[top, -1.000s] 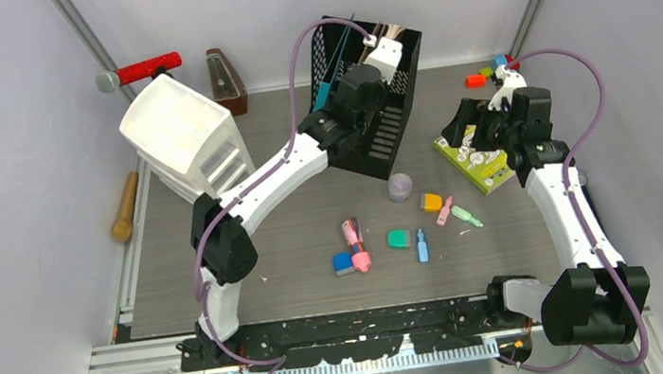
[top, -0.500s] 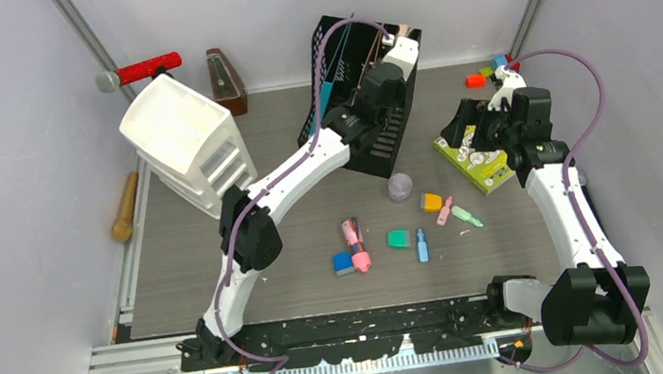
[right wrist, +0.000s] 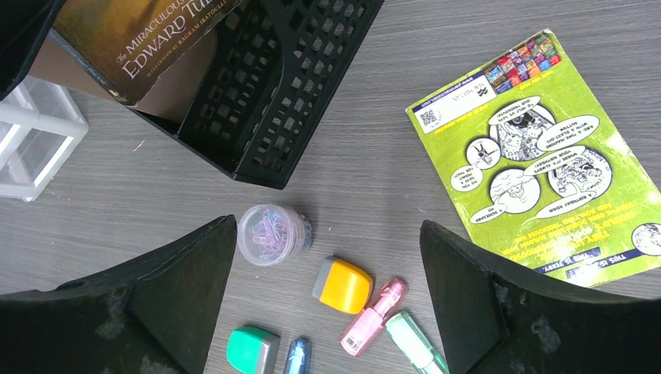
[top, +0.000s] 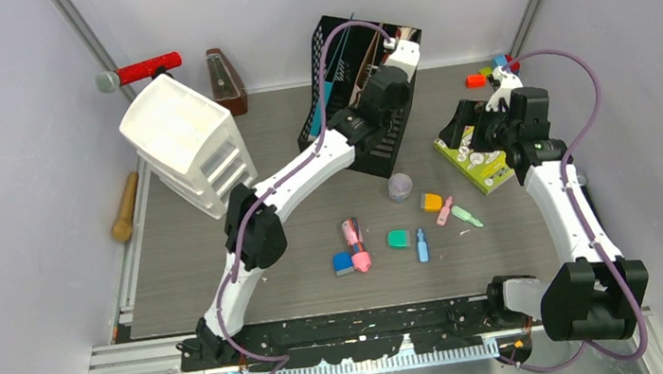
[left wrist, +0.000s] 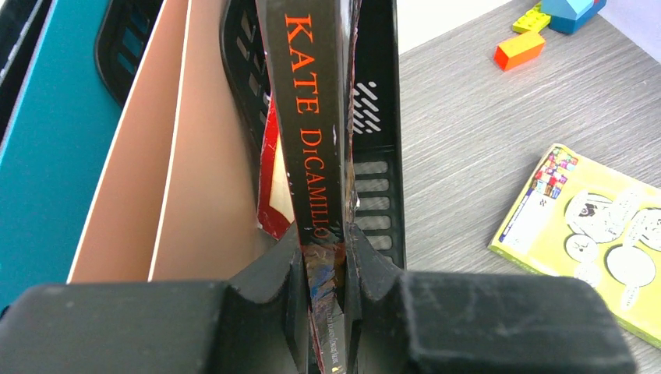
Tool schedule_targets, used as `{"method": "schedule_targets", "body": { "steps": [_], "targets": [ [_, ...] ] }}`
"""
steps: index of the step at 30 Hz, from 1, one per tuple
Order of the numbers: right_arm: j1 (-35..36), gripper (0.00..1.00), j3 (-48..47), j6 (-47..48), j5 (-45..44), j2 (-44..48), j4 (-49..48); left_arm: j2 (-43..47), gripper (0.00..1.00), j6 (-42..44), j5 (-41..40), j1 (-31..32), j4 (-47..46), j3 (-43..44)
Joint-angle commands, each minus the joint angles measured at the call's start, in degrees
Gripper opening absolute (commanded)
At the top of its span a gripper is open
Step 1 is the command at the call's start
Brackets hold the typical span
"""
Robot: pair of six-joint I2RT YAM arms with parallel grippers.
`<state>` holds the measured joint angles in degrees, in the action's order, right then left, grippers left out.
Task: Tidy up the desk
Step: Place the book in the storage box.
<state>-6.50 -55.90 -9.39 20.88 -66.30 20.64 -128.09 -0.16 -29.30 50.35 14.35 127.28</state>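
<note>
The grey-brown wood-grain desk (top: 183, 253) is lying flat between pale lavender walls, with a black slotted plastic file rack (top: 390, 146) standing at its far middle. The left gripper (left wrist: 323, 265) is reaching into that rack, pinching the spine of a dark paperback book with orange lettering (left wrist: 312, 117). The right gripper (right wrist: 326, 230) is hanging with fingers spread wide above the desk, beside a lime-green cartoon-printed booklet (right wrist: 546, 156) and to the right of a small clear round tub of paper clips (right wrist: 273, 234).

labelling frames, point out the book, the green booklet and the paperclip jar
book (left wrist: 316, 140), left wrist view, on its spine
green booklet (right wrist: 546, 156), right wrist view, middle of its cover
paperclip jar (right wrist: 273, 234), right wrist view, top
</note>
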Motion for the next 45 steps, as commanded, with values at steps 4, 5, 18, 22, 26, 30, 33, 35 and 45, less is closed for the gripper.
{"method": "schedule_targets", "body": {
  "steps": [4, 5, 18, 22, 26, 30, 33, 35, 45],
  "targets": [
    [-0.2, 0.94, -0.7, 0.5, 1.3, -0.6, -1.2, 1.3, 0.0, -2.9, -1.3, 0.8, -3.3, 1.3],
    [-0.2, 0.94, -0.8, 0.5, 1.4, -0.8, -1.0, 1.7, 0.0, -2.9, -1.5, 1.2, -2.9, 0.9],
    [-0.2, 0.94, -1.1, 0.9, 2.2, -1.7, -0.4, 5.8, 0.0, -1.0, -7.2, 4.5, -1.6, -2.0],
    [-0.2, 0.94, -1.0, 0.8, 2.3, -1.2, -0.3, 5.6, 0.0, -0.2, -7.0, 3.7, -4.6, -3.1],
    [-0.2, 0.94, -0.9, 0.8, 2.3, -0.9, -0.4, 4.5, 0.0, -0.7, -4.3, 1.7, -7.4, -2.7],
    [-0.2, 0.94, -0.9, 0.7, 2.4, -1.0, -0.4, 2.8, 0.0, -2.5, 1.5, -1.3, -11.0, -2.8],
    [-0.2, 0.94, -0.9, 0.8, 2.4, -1.1, -0.4, 1.3, 0.0, -5.2, 5.9, -3.3, -11.5, -1.6],
    [-0.2, 0.94, -0.9, 0.9, 2.4, -1.2, -0.4, 0.3, 0.0, -6.5, 8.5, -4.2, -11.2, -0.5],
    [-0.2, 0.94, -1.3, 1.6, 2.4, -2.8, 0.1, 0.4, 0.0, -3.7, 6.7, -2.9, -4.0, 2.5]
  ]
}}
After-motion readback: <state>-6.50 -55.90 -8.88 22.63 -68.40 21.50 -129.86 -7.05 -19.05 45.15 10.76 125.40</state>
